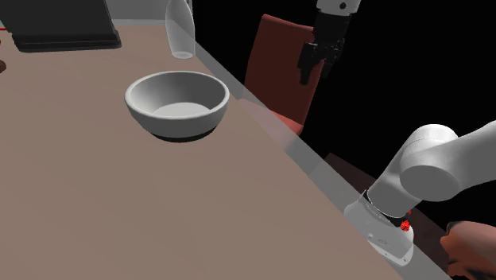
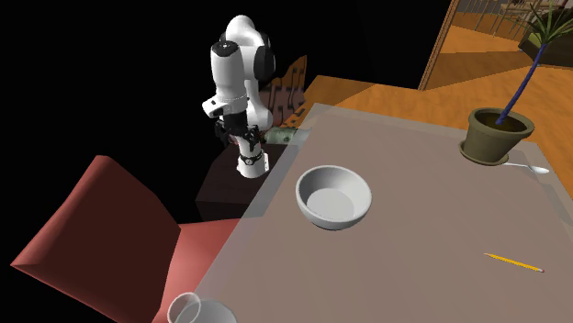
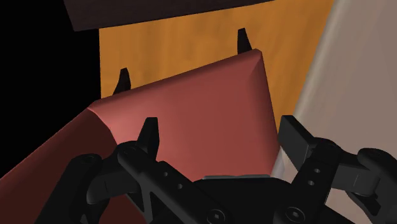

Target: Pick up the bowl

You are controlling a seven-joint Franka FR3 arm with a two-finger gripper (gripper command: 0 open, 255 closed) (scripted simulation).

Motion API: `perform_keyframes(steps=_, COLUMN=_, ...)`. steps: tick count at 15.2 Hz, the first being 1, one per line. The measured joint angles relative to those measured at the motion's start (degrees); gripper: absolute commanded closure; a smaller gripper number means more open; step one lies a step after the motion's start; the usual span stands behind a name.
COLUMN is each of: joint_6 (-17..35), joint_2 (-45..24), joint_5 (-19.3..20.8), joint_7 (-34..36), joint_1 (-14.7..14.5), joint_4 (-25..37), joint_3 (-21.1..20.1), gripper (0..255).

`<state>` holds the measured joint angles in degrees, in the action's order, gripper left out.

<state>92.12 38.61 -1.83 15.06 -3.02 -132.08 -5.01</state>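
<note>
1. Looking at the shoulder view, you find the bowl (image 1: 177, 103) upright on the counter (image 1: 119, 215), left of centre in the upper half of the frame. It sits near the counter's edge but fully on it.
2. Your end effector (image 1: 316, 73) hangs in the upper right of that frame, off the counter's edge and over the red chair (image 1: 274, 71). It is well apart from the bowl.
3. The bowl therefore lies left of and below the end effector in that frame. In the second exterior view the bowl (image 2: 333, 197) sits at centre, with the arm up and to its left.
4. In the wrist view the fingers (image 3: 149, 130) stand apart with nothing between them, so the end effector is released and empty. The chair lies beneath it, and the counter's pale surface shows beyond one finger.
5. The bowl is round, so no axis dictates your wrist angle. The rim facing the counter's edge looks nearest. You will likely need to carry the end effector across that edge before lowering one finger inside the rim.
</note>
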Motion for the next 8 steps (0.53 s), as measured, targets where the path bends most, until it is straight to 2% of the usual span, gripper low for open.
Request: perform_keyframes(steps=8, joint_6=6.26, joint_2=-11.10, joint_5=-6.11, joint_7=7.44, joint_1=-2.25, joint_4=7.49, joint_3=-5.15, gripper=0)
